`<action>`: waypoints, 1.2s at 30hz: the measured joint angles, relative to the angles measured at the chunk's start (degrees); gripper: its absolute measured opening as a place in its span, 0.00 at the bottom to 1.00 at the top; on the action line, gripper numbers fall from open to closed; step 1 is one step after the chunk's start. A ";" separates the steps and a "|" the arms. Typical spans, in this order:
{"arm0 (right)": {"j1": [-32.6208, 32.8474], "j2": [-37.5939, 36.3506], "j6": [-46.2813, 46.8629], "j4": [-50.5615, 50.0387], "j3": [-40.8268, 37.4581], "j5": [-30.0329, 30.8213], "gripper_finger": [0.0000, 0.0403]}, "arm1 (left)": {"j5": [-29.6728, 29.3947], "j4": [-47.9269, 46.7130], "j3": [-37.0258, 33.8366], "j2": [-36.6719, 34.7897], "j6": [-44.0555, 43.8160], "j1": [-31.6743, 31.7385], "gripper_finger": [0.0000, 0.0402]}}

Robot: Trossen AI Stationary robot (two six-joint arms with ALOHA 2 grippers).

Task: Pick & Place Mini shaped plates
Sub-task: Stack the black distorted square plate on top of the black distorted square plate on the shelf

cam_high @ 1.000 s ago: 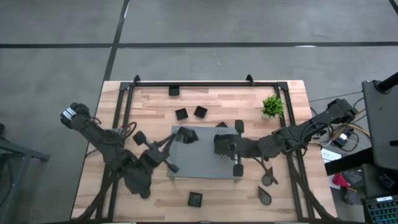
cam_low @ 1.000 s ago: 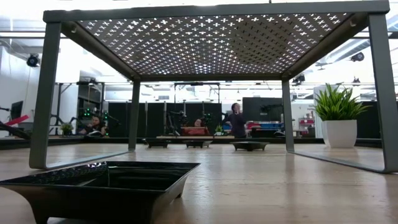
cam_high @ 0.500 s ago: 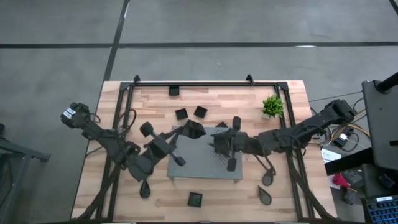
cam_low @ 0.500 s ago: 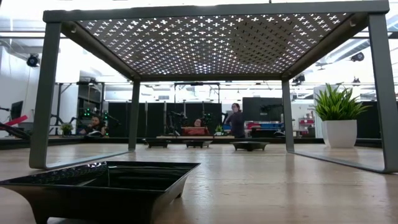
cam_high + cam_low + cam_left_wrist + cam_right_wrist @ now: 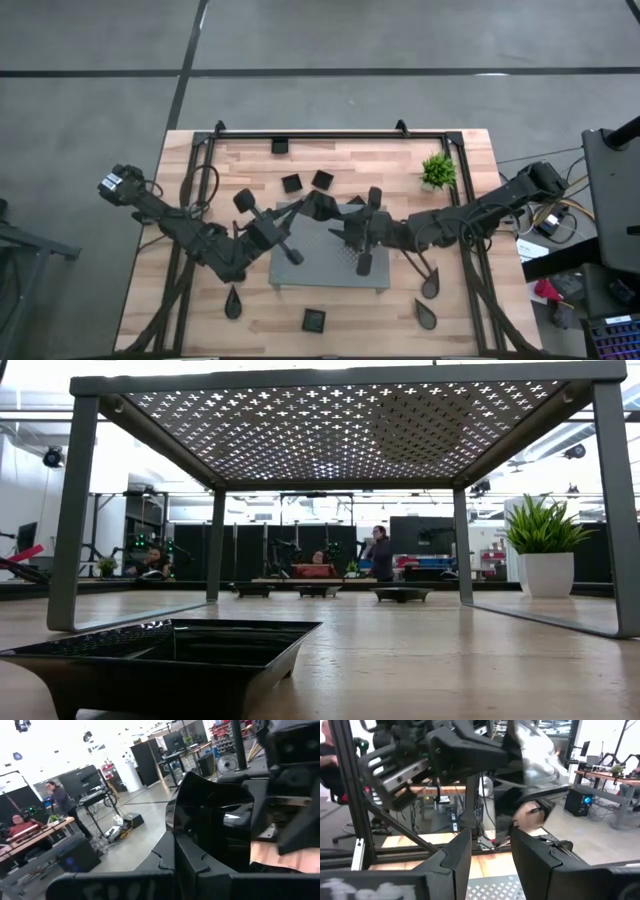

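A small black mini plate [image 5: 320, 206] hangs over the far left part of the grey perforated board [image 5: 330, 262], with my left gripper [image 5: 303, 209] shut on it. In the left wrist view the plate [image 5: 212, 815] stands on edge, glossy. My right gripper [image 5: 341, 228] is open just right of it, its fingers [image 5: 455, 857] pointing at the plate [image 5: 532, 765] without touching. Other mini plates lie on the wooden table: squarish ones [image 5: 291, 183] [image 5: 322, 179] [image 5: 314, 320] and teardrops [image 5: 233, 300] [image 5: 427, 313]. My left gripper pinches the plate by its rim [image 5: 182, 837] between its two fingers. The fingers come in level from the table's left. The plate stands tipped on edge beyond the fingertips, lifted clear above the board.
A small potted plant [image 5: 437, 170] stands at the far right of the table. Another square plate [image 5: 281, 146] lies by the far frame rail, and a teardrop plate [image 5: 431, 287] sits right of the board. The low view shows the board [image 5: 340, 420] raised on legs, with a plate [image 5: 160, 650] close in front.
My left gripper has risen and swung toward the table's far right with the plate, which has tipped up on edge. My right gripper has moved toward the table's left, closer to the plate.
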 joint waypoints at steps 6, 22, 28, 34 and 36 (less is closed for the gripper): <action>-1.02 0.35 1.65 2.45 -0.28 0.00 0.36 | 0.18 0.00 -0.06 0.00 0.82 0.04 0.00; -1.86 0.59 2.46 2.25 -0.09 0.18 0.15 | 2.50 0.00 -0.12 0.00 1.22 0.02 0.00; -1.87 0.55 2.24 2.07 -0.09 0.33 0.03 | 6.15 0.04 -0.10 -0.17 1.22 0.00 0.02; -1.90 -0.49 2.54 0.54 -0.09 0.78 0.02 | 7.13 -0.41 -0.10 -0.07 0.72 -0.73 0.04; -1.90 -1.64 3.17 -0.70 -0.09 1.74 0.02 | 7.57 -0.57 -0.13 0.00 0.66 -1.42 0.05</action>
